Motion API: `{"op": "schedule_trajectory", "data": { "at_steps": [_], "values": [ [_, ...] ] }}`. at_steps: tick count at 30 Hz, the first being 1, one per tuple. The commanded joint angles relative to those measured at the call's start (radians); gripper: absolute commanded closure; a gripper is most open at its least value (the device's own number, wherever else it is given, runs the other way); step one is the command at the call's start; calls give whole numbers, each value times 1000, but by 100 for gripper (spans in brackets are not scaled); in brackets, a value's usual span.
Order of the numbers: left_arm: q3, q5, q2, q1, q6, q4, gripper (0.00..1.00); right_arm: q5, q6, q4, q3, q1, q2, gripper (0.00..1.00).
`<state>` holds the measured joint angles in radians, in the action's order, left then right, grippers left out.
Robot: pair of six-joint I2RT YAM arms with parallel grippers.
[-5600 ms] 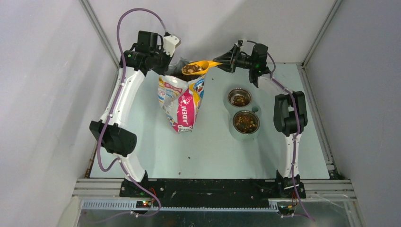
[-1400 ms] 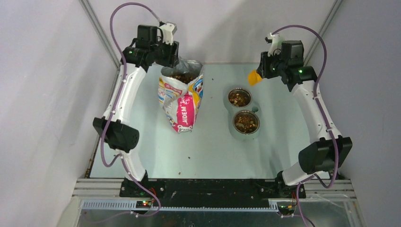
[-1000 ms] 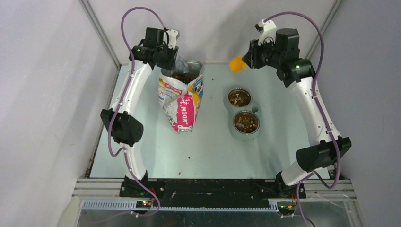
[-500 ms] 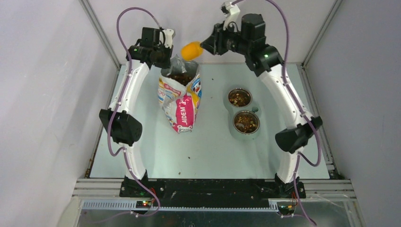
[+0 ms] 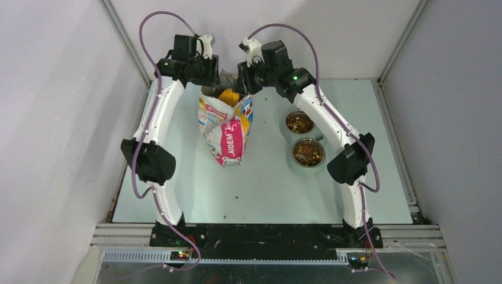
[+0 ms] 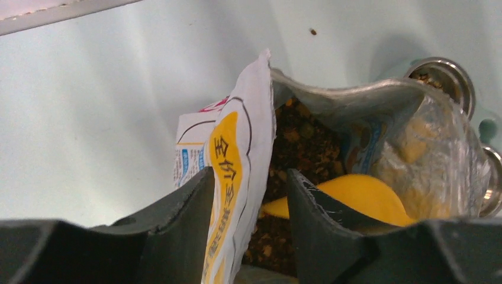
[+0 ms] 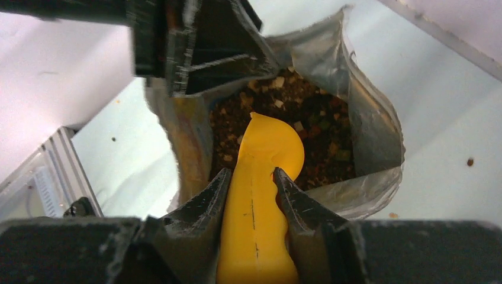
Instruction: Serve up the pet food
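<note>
Pale tabletop [image 5: 266, 177]; right end effector [image 7: 251, 176] clamps scoop [image 7: 269, 145] (pet food [image 7: 319, 127] just beyond, inside bag [image 7: 374, 127]).

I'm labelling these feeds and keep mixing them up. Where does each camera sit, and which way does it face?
Top external: fixed above and behind the bases, looking down on the table; left arm and right arm show.
Left wrist: on the left arm, facing down past the left claw, whose fingers straddle the rim of the bag, onto the pet food.
Right wrist: on the right arm, facing along the yellow scoop in the right claw, into the bag.
Shared: all show bag and scoop.
</note>
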<state>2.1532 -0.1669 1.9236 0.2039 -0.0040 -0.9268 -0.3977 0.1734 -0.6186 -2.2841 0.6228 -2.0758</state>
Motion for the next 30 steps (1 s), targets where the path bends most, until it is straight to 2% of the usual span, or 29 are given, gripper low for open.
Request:
{"op": "schedule_trajectory", "data": {
  "at_steps": [1,4,8,15,20,24,30],
  "values": [
    [-54,25,-107,-17,-40,5,43,68,-71,-49,-55,8,-24,100],
    [-97,38,-120,-21,-27,-33,42,117,-105,-52,-28,27,-17,100],
    [-141,29,-117,-31,-28,-60,52,168,-166,-59,-21,49,-22,100],
    [-148,-80,-125,-35,-66,-11,85,251,-227,-26,-58,68,-100,100],
    [-146,-188,-121,-35,-99,8,96,267,-249,-4,-73,68,-166,100],
    [-149,-231,-116,-35,-116,21,100,259,-261,-23,-55,71,-182,100],
    [-152,-256,-107,-34,-126,51,100,166,-311,-123,25,93,-181,100]
  ]
}}
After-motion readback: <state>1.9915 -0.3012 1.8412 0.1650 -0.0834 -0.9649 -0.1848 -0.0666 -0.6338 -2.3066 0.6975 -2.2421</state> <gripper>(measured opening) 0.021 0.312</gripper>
